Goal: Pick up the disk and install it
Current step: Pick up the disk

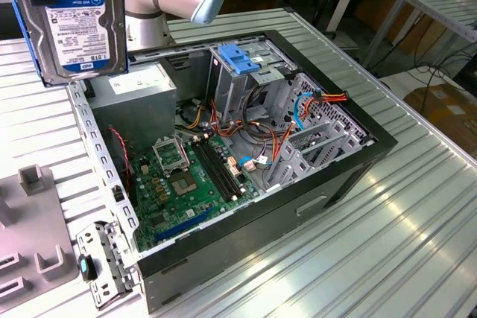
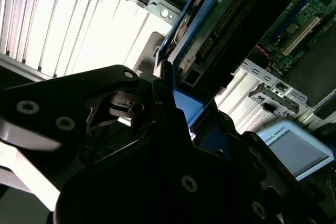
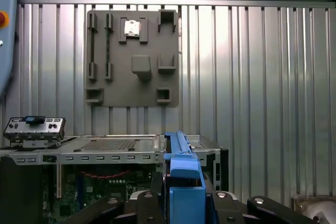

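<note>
Disk aloft at the exterior view's upper left, label facing out — hand closed on its blue-railed edge; open computer case lies on bench below.

Open black PC case on ribbed metal table | green motherboard inside | grey power-supply box beside drive cage | blue latch atop cage | grey fixture plate on table near case.

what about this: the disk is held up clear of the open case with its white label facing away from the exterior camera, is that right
Not quite. The disk is held up clear of the open case, but its white label faces toward the exterior camera; the exterior view shows it.
</note>
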Controlling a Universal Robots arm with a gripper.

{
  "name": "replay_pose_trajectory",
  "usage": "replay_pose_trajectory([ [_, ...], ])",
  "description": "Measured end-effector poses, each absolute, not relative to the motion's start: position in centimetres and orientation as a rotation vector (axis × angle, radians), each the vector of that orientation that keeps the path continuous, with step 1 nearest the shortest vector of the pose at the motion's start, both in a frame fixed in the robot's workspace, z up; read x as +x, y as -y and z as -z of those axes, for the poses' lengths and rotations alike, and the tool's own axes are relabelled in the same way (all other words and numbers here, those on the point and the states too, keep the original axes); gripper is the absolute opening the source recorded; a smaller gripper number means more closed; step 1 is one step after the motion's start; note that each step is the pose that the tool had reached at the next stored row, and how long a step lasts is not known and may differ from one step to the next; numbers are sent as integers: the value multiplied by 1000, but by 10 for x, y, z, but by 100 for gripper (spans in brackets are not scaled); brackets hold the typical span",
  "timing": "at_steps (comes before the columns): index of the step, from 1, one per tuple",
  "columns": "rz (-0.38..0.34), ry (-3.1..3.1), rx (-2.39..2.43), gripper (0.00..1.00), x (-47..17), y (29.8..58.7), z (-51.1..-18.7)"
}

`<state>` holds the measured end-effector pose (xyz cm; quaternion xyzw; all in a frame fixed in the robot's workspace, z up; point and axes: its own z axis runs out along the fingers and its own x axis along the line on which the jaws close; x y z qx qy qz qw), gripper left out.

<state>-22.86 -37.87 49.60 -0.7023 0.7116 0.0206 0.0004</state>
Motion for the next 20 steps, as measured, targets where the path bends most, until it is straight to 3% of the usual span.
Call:
replay_pose_trajectory([
  [4, -65, -2235, -2206, 37, -177, 384, -496],
  [20, -65, -2235, -2206, 37, -135, 403, -492],
])
